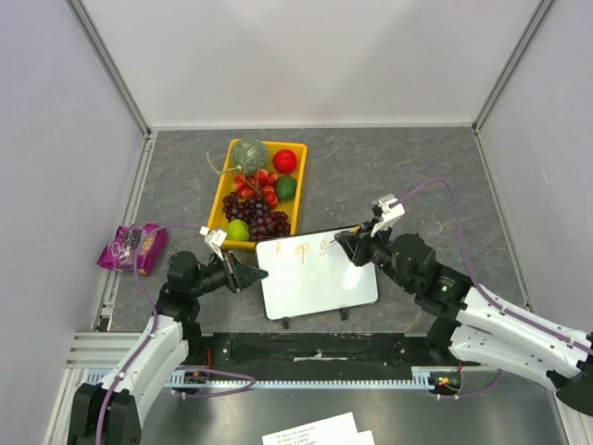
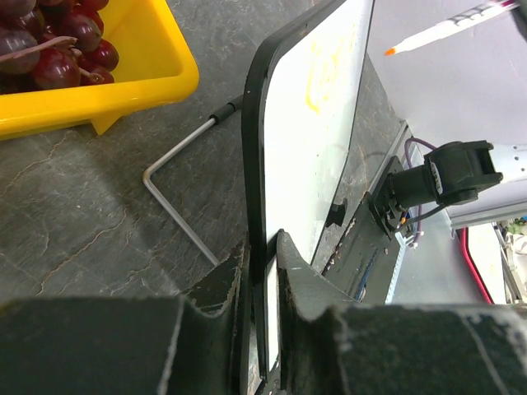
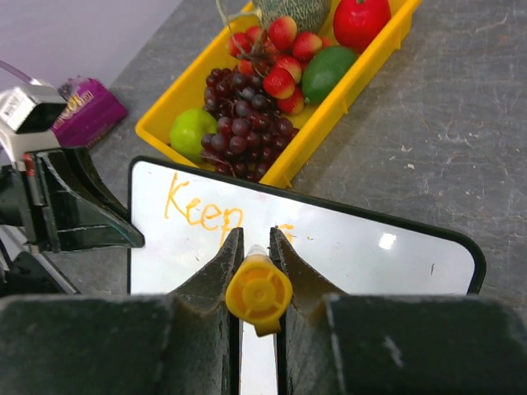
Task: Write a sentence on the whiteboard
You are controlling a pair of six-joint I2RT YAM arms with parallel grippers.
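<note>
The grey desk [image 1: 417,176] carries the whiteboard [image 1: 320,287] near its front edge, between the two arms and just in front of the yellow tray [image 2: 99,86] of fruit. The board stands tilted back on a bent wire stand [image 2: 177,202].

The left gripper [image 2: 265,263] is closed on the board's left edge, frame pinched between its jaws, steadying it. The right gripper [image 3: 257,239] is closed around a marker [image 3: 258,292], held over the top middle of the board. In the left wrist view the orange tip appears just off the surface, though contact is hard to judge.

The sentence [image 3: 202,210] is only begun: "Keep" is legible in orange at the upper left, and a faint mark to its right, partly hidden by the fingers, looks like the start of a second word. Most of the board is bare, so I judge the task at an early stage, with most of the words yet to be written.
</note>
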